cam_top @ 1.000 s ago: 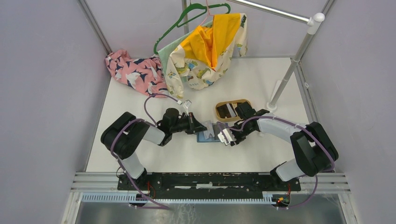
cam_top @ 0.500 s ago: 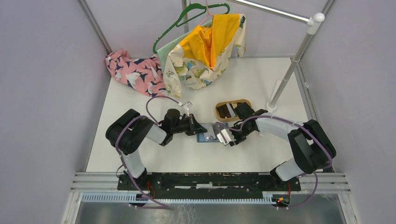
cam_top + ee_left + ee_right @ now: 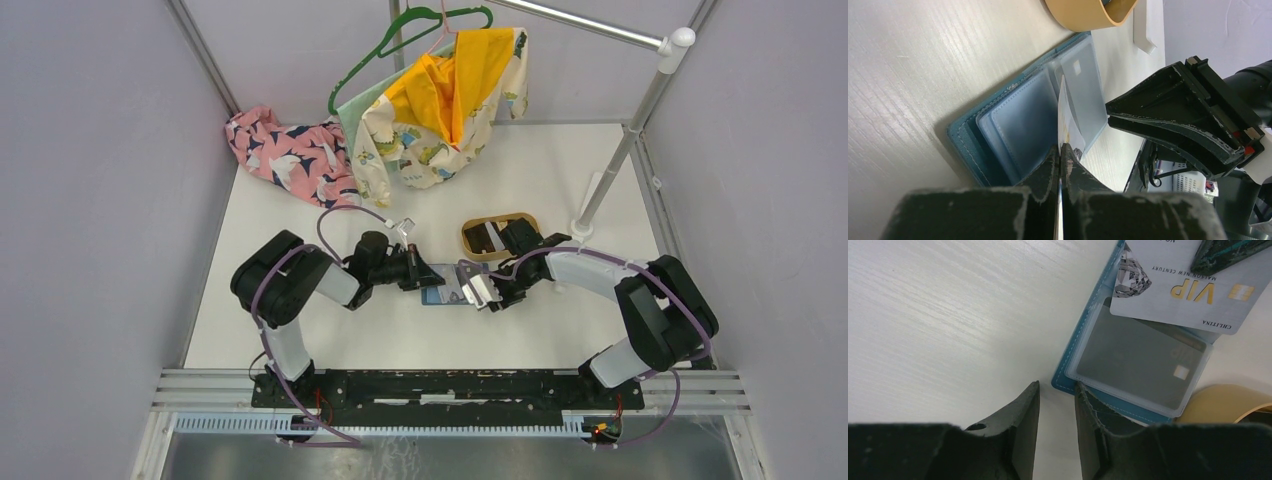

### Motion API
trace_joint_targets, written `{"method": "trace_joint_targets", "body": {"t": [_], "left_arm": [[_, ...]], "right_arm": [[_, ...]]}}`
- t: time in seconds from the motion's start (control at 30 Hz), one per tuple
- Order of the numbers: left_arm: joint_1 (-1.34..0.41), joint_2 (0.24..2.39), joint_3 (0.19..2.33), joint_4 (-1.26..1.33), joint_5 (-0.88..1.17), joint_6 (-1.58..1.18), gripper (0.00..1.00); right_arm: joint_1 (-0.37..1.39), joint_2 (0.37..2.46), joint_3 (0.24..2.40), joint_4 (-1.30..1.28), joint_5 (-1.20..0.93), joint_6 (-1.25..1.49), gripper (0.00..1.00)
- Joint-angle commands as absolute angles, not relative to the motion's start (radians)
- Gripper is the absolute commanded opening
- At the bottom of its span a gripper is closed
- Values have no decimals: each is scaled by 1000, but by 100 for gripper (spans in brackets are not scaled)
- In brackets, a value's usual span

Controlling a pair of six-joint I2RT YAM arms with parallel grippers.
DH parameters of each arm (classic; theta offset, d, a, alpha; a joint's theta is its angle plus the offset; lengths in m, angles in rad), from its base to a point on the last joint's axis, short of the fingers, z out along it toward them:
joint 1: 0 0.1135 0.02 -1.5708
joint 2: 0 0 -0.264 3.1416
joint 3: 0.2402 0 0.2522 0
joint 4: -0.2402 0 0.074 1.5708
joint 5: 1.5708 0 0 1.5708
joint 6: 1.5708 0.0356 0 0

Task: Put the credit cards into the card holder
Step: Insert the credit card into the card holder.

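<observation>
With left claw (image 3: pixel 1060 150) clenched on card (image 3: pixel 1068 117), aiming its long axis into holder (image 3: pixel 965 145); with right claw (image 3: pixel 1057 390) parted at holder's corner.

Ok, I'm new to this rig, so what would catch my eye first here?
The left tool pinches a pale VIP card over the open teal holder at the centre. The right tool sits at the holder's corner, jaws apart. Behind them, a hanging yellow garment and a pink cloth brighten the far side.
</observation>
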State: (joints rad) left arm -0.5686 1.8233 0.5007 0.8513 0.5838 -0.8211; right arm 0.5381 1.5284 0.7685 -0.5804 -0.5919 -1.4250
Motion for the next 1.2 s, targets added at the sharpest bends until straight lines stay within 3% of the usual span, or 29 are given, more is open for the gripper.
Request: {"method": "trace_joint_targets", "body": {"t": [0.0,0.57,1.17], "left_arm": [[-566,1842,530,773,596,-813,2],[-567,1853,663,411,580,-754,2],[-566,1890,737,300,592,-728,2]], "right_arm": [[547,1552,784,-567,-539,-1414,38],[555,1560,793,-566,-514,-1397,37],[563,1557,798,-563,-501,-1388,37]]}}
